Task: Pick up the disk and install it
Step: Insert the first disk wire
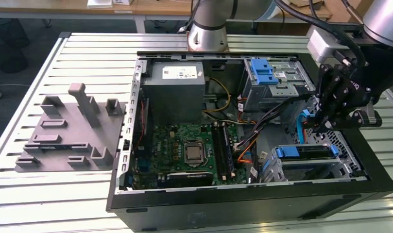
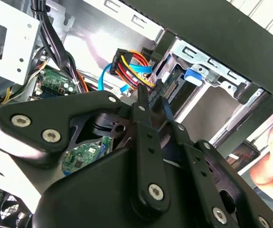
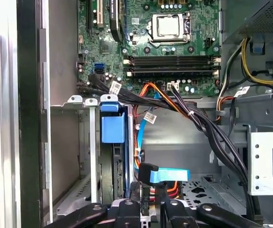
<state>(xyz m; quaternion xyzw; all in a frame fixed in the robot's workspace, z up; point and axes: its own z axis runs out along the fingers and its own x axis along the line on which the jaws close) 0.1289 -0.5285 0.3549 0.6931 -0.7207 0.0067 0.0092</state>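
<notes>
Blue-framed, the disk (image 1: 304, 152) sits in a drive cage (image 1: 350, 164) at the computer case's (image 1: 248, 206) near corner, long axis along the near wall; just beyond, above it, hangs the gripper (image 1: 320, 127) (grip state: cannot tell).

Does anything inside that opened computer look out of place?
One oddity: in the first wrist view a blue cable ends in a black plug hanging in open space inside the case, seemingly attached to nothing. A person's hand is also close by in the second wrist view.
</notes>
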